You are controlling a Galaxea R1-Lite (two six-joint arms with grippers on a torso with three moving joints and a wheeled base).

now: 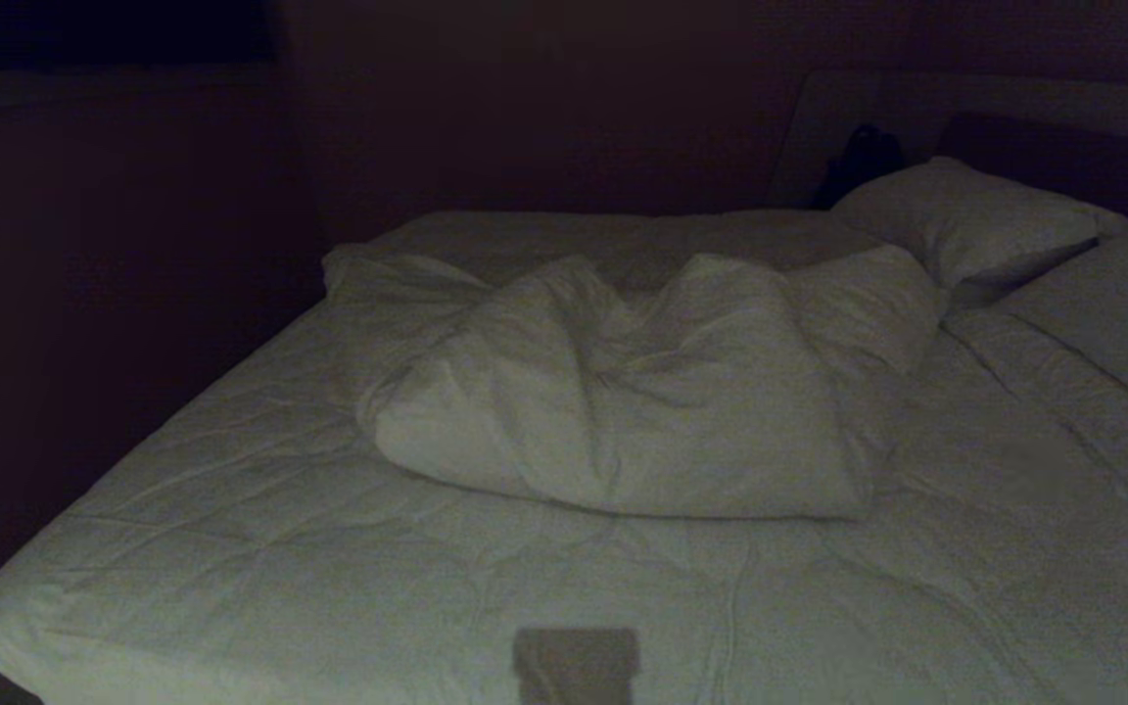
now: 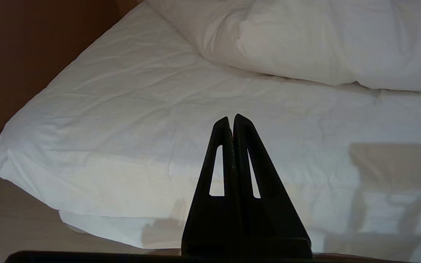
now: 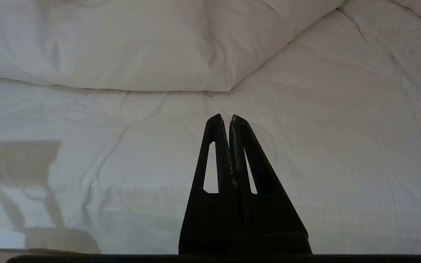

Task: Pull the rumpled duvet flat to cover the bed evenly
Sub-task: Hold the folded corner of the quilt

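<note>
The room is dim in the head view, with a dark wall to the left of the bed (image 1: pixel 231 548). The bed fills most of the scene, its near left corner low at the left edge and its wrinkled white top stretching away to the right. The duvet (image 1: pixel 623 392) lies bunched into a puffy heap in the middle of the bed, toward the far side, with creases running through it and a thinner part trailing off to the far left. The near half of the bed in front of the heap is uncovered by it. On the near edge, about the middle, falls a small square shadow (image 1: pixel 576 664). To the far right lie two pillows: one pillow (image 1: pixel 965 220) just right of the heap, and a second pillow (image 1: pixel 1112 304) at the right edge, with a dark headboard (image 1: pixel 1044 157) behind them.

Neither arm shows in the head view. The left gripper (image 2: pixel 231 118) hangs off the near left part of the bed, its two black fingers pressed together with nothing between them. The right gripper (image 3: pixel 225 118) points at the bed near the near edge of the heap, its fingers likewise together and empty, not touching the cloth.
</note>
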